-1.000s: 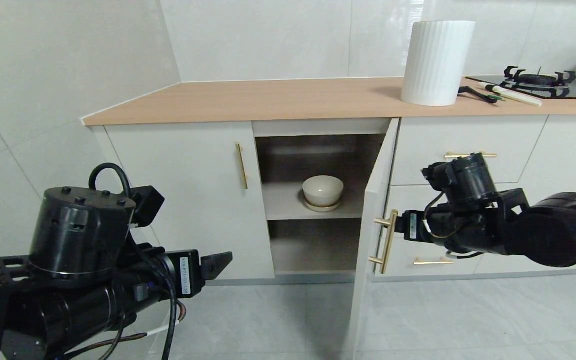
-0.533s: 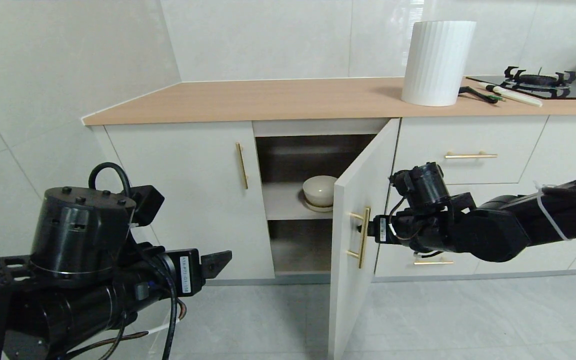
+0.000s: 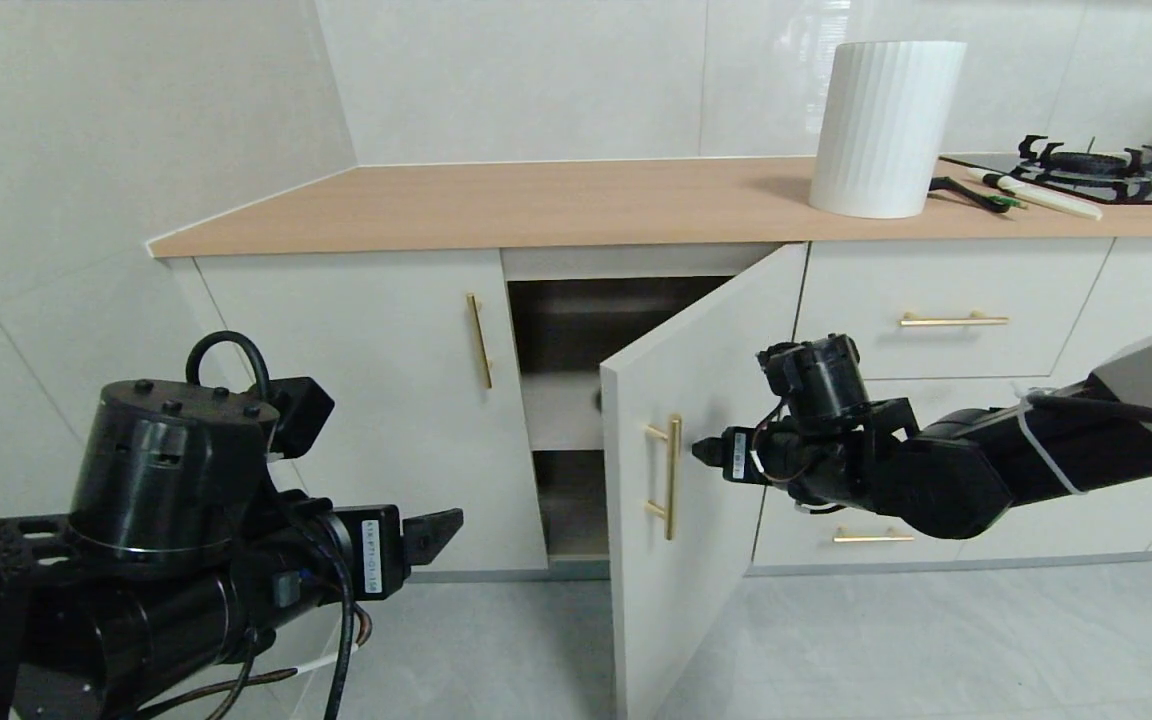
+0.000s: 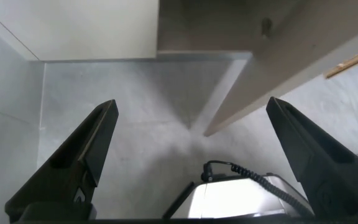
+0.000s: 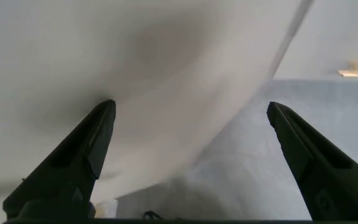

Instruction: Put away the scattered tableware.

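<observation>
The right gripper [image 3: 704, 452], fingers spread wide and empty, meets the half-shut cabinet door [image 3: 696, 330] beside its handle [image 3: 671, 478], apparently to push it closed. Left of the door, the left gripper [image 3: 436, 532] hangs spread and empty. Any tableware is hidden behind the door.

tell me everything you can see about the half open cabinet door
The cabinet door is a flat off-white panel with a vertical gold bar handle near its free edge. It hangs under the wooden countertop, hinged on its right side, swung about halfway out. The right gripper, open, sits beside the handle; contact is unclear.
</observation>
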Tool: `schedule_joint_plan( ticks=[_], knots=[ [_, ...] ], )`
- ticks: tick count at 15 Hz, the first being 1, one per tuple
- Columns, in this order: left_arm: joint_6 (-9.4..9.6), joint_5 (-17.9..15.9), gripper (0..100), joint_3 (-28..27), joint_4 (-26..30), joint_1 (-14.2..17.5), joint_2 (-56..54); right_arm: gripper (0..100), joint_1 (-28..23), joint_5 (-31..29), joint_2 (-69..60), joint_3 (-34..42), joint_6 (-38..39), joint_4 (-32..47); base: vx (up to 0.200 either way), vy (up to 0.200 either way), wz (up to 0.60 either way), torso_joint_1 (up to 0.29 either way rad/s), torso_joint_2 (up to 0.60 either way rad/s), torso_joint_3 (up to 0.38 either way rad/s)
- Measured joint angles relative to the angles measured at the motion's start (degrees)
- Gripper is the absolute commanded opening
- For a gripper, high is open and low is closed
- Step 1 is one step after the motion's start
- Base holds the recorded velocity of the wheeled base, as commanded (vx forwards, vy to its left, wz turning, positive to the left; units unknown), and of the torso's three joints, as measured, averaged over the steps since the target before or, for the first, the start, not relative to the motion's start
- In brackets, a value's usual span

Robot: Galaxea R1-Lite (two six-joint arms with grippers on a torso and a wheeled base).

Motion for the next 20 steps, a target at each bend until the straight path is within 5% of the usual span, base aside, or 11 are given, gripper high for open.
schedule_joint_plan(
  ticks=[8,20],
  knots=[
    [0.00,0.2,100,-0.2,-0.1,0.2,-0.6,100,0.1,-1.2,5.1,-4.6,7.5,-4.4,0.025,0.000,0.00,0.000,0.00,0.000],
    [-0.05,0.1,100,-0.2,-0.1,0.2,-0.5,100,-3.3,-10.7,16.6,-20.8,16.0,-8.0,0.000,0.000,0.00,0.000,0.00,0.000]
  ],
)
